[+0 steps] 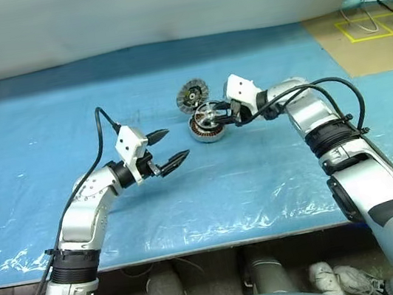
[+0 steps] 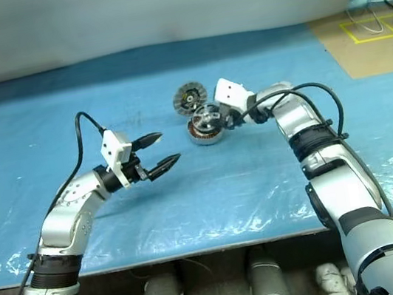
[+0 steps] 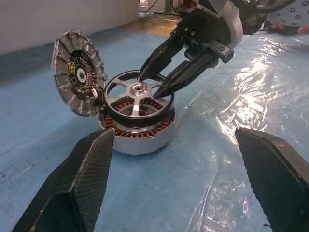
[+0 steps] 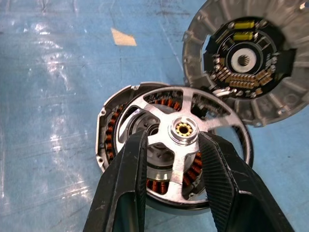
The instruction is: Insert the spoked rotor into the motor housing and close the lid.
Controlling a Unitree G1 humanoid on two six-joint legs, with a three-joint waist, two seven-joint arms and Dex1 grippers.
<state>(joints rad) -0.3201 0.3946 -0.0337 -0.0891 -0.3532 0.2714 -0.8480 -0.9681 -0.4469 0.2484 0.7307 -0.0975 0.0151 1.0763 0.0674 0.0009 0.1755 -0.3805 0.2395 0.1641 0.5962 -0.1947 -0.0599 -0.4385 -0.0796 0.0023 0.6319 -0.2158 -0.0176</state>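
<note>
Right wrist view: right hand [image 4: 169, 159] part open around a spoke of the rotor [image 4: 186, 130], tilted on motor housing [image 4: 108, 145]; left hand [image 1: 169, 147] open.

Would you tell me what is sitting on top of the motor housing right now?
The spoked rotor rests tilted on the motor housing, one spoke between the right gripper's parted fingers. Copper windings show through the spokes; the housing's centre is mostly covered.

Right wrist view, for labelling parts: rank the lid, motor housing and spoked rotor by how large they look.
1. Lid and motor housing: similar width; the lid is cut off, so unranked.
2. Spoked rotor: slightly narrower than the housing beneath it.
</note>
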